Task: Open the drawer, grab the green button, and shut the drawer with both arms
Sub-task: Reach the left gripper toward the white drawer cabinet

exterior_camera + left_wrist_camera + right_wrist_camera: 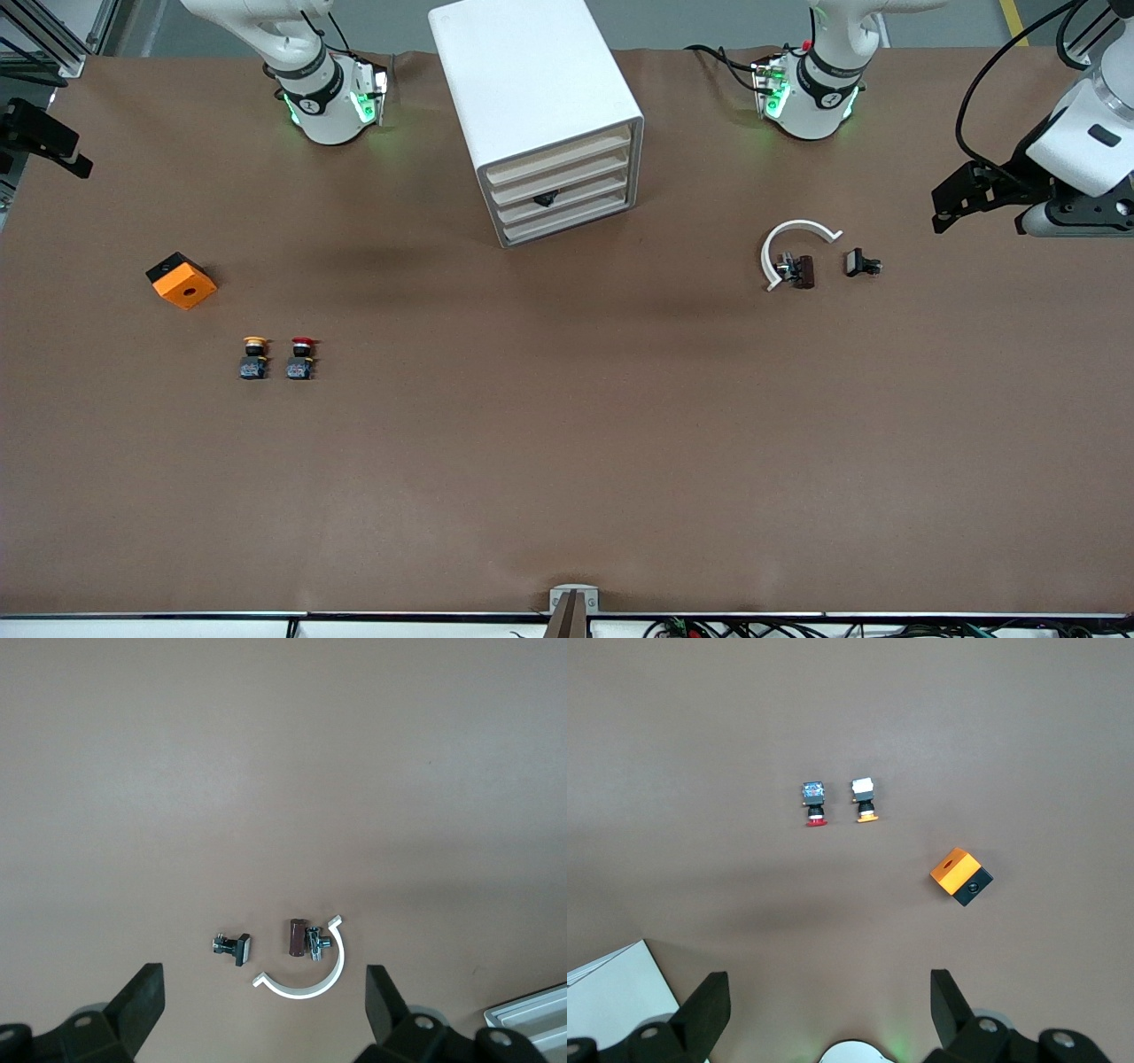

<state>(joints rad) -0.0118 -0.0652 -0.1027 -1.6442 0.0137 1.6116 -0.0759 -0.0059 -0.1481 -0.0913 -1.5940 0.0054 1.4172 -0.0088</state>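
Observation:
The white cabinet point(532, 80) stands between the two arm bases, and all four cream-fronted drawers are shut. A small dark piece sits on the front of the third drawer point(576, 195) from the top. The green-capped button is hidden. My left gripper point(946, 202) is open and empty, held high over the table by a white half ring point(306, 981); its fingers point(142, 1001) frame that ring. My right gripper point(53, 142) is open and empty, high over the table between its base and two buttons; its fingers point(709, 1010) show nothing between them.
A yellow-capped button point(254, 357) and a red-capped button point(300, 358) lie toward the right arm's end, with an orange and black box point(182, 280) beside them. A brown and metal part point(800, 269) lies in the half ring point(793, 248), with a small black part point(859, 263) beside it.

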